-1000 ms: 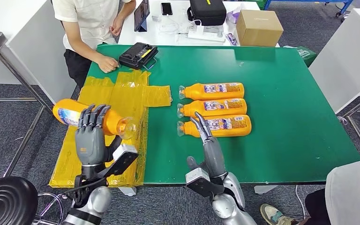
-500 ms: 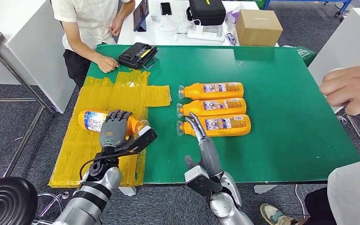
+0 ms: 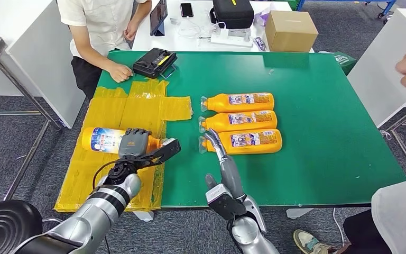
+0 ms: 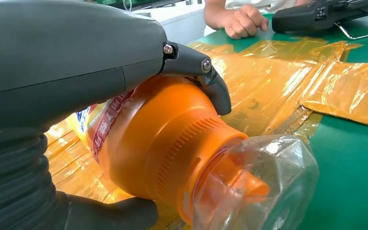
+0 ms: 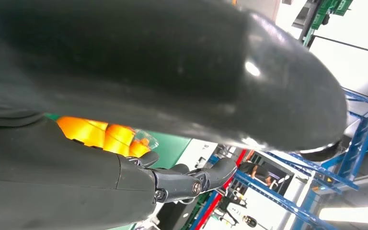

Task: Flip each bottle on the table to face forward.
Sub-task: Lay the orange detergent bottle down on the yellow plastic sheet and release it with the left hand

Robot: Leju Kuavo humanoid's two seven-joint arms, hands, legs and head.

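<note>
Orange plastic bottle (image 3: 101, 139) lies gripped in the left hand (image 3: 133, 144) on yellow film (image 3: 132, 108), unplaced; three bottles (image 3: 240, 122) sit aligned, right hand (image 3: 215, 140) spread, empty.

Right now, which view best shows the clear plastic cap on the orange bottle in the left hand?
The left wrist view: the clear plastic cap fills the foreground. In the head view it is tiny, beside the left hand gripping the orange bottle.

Three orange bottles (image 3: 239, 120) lie side by side; a fourth bottle (image 3: 105, 139) lies apart.

cardboard box (image 3: 292, 30), black case (image 3: 234, 12), seated person (image 3: 103, 24)
</note>
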